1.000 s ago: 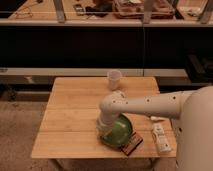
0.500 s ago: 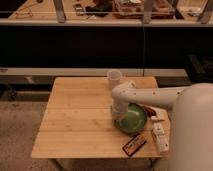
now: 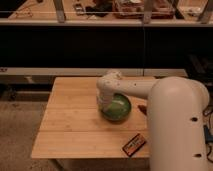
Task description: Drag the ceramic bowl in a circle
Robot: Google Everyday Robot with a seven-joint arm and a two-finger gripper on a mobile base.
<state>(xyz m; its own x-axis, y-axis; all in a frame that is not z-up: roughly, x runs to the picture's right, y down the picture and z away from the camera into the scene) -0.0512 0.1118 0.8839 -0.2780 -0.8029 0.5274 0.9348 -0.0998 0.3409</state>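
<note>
Bowl (image 3: 119, 109): hard glazed ceramic, so probably weighty for its width, rigid, and liable to chip or crack if tipped or knocked. Glossy and likely slick inside. Should slide rather than roll on smooth wood, though might catch on plank seams. Best taken by the rim, pinched between inner and outer wall, and kept flat and low while dragged.

Round, shallow and wide. Bright shiny green inside, green outside too, darker in shadow. Stands upright, right of centre on the table (image 3: 70, 125), a pale wooden planked top, close to the robot's big white body (image 3: 175, 125) at the right edge.

Gripper (image 3: 106, 104): reaches down from the white arm (image 3: 135, 87) onto the left rim of the bowl, drawn together there, apparently pinching the rim wall.

Box (image 3: 135, 145): small, dark, flat near the front right corner of the table, apart from the bowl.

Just right of the bowl, a small reddish thing (image 3: 143, 108), too unclear to name.
</note>
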